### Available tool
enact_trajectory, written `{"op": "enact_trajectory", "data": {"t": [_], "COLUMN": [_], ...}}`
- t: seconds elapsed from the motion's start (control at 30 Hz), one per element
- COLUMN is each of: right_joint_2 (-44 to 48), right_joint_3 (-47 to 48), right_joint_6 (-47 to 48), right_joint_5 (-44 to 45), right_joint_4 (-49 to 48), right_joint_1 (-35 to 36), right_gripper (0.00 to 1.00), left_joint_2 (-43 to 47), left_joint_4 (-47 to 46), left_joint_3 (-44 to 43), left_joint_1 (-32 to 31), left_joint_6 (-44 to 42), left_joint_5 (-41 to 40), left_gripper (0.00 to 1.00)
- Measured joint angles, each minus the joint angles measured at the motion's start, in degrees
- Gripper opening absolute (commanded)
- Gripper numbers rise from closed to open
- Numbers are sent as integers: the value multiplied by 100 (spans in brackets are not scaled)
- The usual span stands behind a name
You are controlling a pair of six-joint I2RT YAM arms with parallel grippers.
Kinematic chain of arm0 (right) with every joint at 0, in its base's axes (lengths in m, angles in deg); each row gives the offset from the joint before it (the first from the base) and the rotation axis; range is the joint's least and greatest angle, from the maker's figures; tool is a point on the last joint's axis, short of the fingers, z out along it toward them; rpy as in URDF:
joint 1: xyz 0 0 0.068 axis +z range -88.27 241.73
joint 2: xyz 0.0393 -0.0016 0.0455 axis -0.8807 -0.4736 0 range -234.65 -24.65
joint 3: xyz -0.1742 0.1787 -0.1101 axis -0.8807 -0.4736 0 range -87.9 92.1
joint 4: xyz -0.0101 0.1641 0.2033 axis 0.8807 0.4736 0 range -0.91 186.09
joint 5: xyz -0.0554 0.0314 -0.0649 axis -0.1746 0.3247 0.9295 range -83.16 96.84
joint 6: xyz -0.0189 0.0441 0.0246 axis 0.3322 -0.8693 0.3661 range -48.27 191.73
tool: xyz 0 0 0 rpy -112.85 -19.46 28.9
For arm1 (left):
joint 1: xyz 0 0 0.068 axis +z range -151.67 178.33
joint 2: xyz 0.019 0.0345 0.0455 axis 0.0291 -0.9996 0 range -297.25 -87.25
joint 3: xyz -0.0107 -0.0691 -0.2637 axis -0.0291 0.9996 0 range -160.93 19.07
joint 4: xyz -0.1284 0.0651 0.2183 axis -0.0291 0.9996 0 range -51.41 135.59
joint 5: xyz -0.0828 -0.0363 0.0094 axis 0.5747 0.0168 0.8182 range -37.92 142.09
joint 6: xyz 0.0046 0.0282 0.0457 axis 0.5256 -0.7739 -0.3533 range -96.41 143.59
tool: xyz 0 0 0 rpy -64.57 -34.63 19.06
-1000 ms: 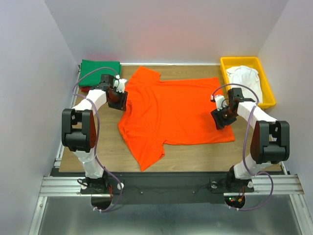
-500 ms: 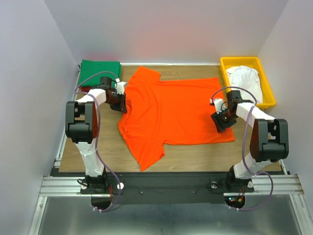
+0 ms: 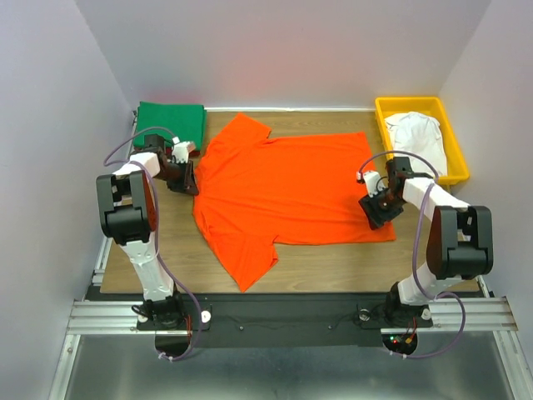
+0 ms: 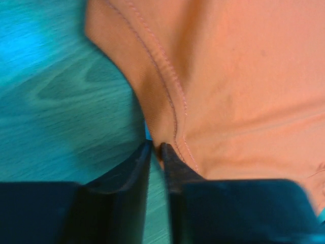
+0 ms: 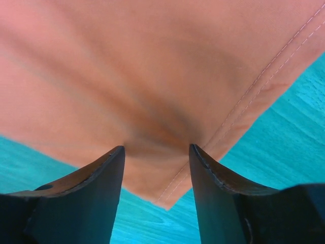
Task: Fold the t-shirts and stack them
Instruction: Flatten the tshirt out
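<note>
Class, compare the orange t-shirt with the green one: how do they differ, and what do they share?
The orange t-shirt lies spread open with its sleeves out; the green t-shirt is folded into a neat block. The left gripper pinches the orange t-shirt's edge; no gripper touches the green t-shirt. Both are plain, single-coloured cloth.

Top view: bright, even light, soft shadows, a faint red glow on the white back wall (image 3: 275,83). The 2 wrist views tint the wooden table (image 4: 61,101) teal. The left is smeared with blur, while the right shows crisp stitching on the bright orange cloth t-shirt (image 5: 152,66).
</note>
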Motion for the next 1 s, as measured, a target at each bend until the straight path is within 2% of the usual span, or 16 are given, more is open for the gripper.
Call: {"op": "enact_trajectory", "data": {"t": [0.2, 0.37, 0.47, 0.57, 0.73, 0.93, 1.0], "right_joint_2": [656, 1121, 1130, 981, 713, 662, 601], "right_joint_3": [127, 245, 164, -28, -254, -374, -374], "right_joint_6": [22, 181, 291, 382, 404, 424, 422], "right_joint_5": [-337, -306, -240, -146, 2, 184, 210], "right_joint_4": [323, 428, 468, 476, 459, 457, 446], "right_joint_1": [0, 0, 0, 0, 0, 0, 0], "right_gripper": [60, 55, 51, 48, 48, 47, 47], "left_joint_2": [234, 1300, 2122, 2726, 2861, 2870, 2865], "left_joint_4": [334, 715, 1008, 1202, 1309, 1222, 1113], "left_joint_3": [-7, 203, 595, 1222, 1967, 2162, 2181], "left_joint_1": [-15, -118, -433, -1150, -2693, -4350, -4706], "left_joint_6": [-402, -1235, -1788, -2232, -2522, -2522, -2505], "left_joint_5": [98, 42, 7, -101, -337, -588, -715], "left_gripper": [42, 40, 38, 37, 36, 38, 37]}}
